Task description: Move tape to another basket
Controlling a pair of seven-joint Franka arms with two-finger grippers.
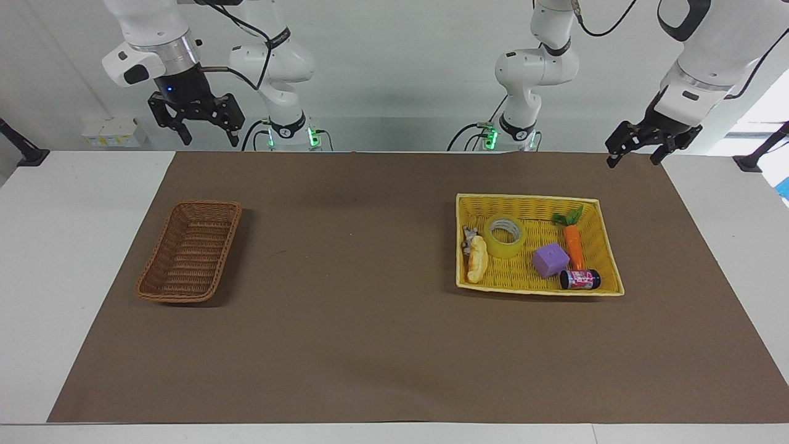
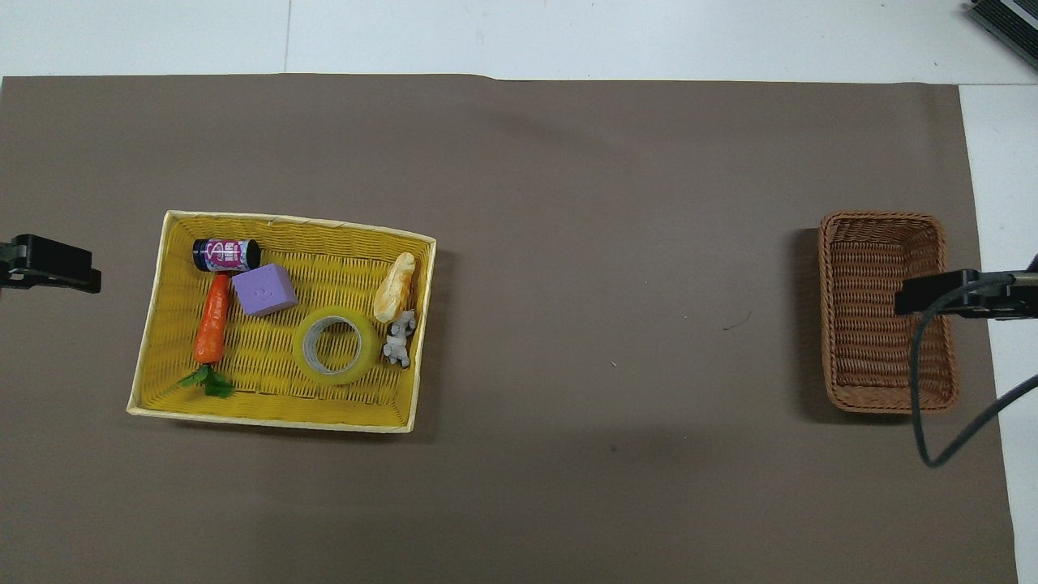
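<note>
both end effectors spread, raised, tape (image 1: 506, 237) in yellow basket (image 1: 607, 246), beside purple cube (image 1: 550, 259), bread (image 1: 476, 260)

Tape (image 2: 336, 349) in yellow basket (image 2: 162, 324); wicker basket (image 2: 885, 397) apart.

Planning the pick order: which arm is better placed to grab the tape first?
Left. The left gripper hangs open at the yellow basket's end, where the tape lies; the right gripper waits above the wicker basket's end.

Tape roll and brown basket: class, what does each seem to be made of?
The tape: likely glossy translucent yellow plastic film wound on a pale core, perhaps card; light shines off it. The brown basket: woven wicker or rattan-like strands, matte; the ribbed weave shows on walls and floor.
</note>
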